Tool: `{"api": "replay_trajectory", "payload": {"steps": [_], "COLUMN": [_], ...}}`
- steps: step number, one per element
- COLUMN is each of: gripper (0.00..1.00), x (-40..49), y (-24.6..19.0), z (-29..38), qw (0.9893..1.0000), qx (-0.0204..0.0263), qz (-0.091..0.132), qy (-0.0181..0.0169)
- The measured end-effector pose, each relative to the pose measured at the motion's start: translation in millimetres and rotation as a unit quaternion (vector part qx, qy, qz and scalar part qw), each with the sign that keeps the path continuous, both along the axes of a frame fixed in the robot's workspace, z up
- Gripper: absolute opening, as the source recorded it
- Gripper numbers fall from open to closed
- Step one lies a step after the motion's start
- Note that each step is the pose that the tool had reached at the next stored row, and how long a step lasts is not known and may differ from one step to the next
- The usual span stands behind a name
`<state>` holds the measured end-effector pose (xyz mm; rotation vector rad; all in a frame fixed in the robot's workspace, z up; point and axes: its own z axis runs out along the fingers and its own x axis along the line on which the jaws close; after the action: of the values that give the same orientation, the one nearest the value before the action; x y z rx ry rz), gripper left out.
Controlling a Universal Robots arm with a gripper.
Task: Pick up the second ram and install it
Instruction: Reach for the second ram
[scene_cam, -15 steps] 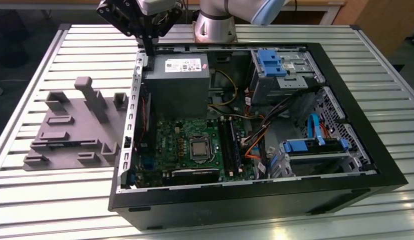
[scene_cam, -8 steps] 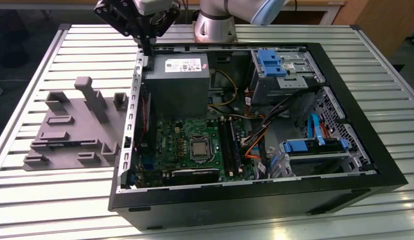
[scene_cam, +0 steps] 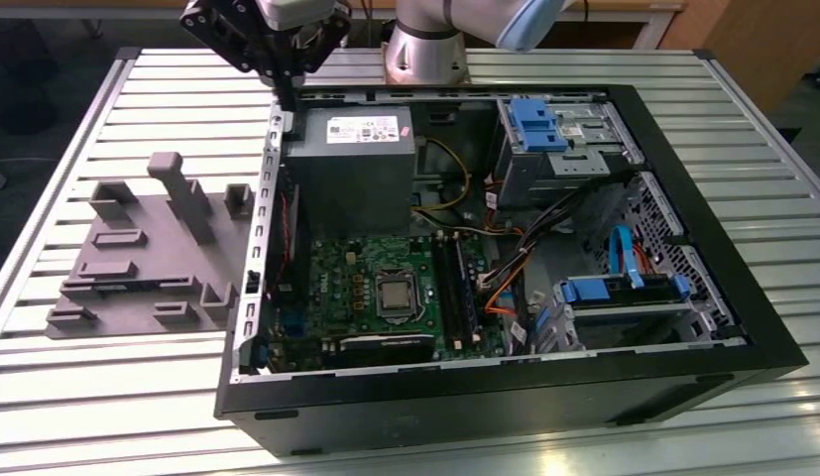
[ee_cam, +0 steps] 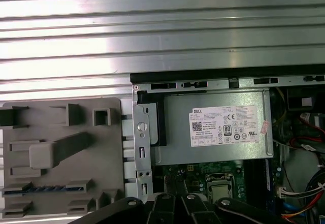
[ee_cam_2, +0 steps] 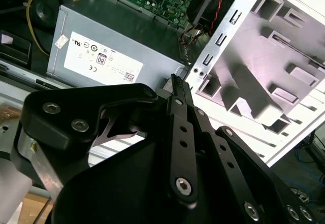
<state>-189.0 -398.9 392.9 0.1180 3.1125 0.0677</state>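
Exterior view: claw (scene_cam: 286,104) seen clenched, empty, over PC case (scene_cam: 516,397) edge.
First wrist view: second ram (ee_cam: 43,188) seated in grey holder (ee_cam: 109,153).

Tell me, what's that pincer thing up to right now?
Pincer shut, above the case edge by the power supply. Ram in grey holder, apart from pincer.

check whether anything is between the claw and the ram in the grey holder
Nothing visible does. The second ram lies uncovered in a slot of the grey holder. The claw hangs above the edge of the computer case beside the holder, with open air between them.
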Motion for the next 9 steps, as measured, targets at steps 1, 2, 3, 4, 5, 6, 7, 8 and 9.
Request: {"api": "replay_trajectory", "payload": {"steps": [1,2,3,4,5,6,7,8,9], "gripper": [0.11,0.11,0.11,0.11,0.11,0.11,0.11,0.11,0.11], "x": [-0.5,-1.0,-1.4,-1.9,-2.3,-2.8,-3.1,-3.3,-4.9], "y": [0.0,0.0,0.0,0.0,0.0,0.0,0.0,0.0,0.0], "z": [0.0,0.0,0.0,0.0,0.0,0.0,0.0,0.1,0.0], "qw": [1.0,1.0,1.0,1.0,1.0,1.0,1.0,1.0,1.0], "qx": [0.0,0.0,0.0,0.0,0.0,0.0,0.0,0.0,0.0], "qz": [0.0,0.0,0.0,0.0,0.0,0.0,0.0,0.0,0.0], "qy": [0.0,0.0,0.0,0.0,0.0,0.0,0.0,0.0001,0.0]}}
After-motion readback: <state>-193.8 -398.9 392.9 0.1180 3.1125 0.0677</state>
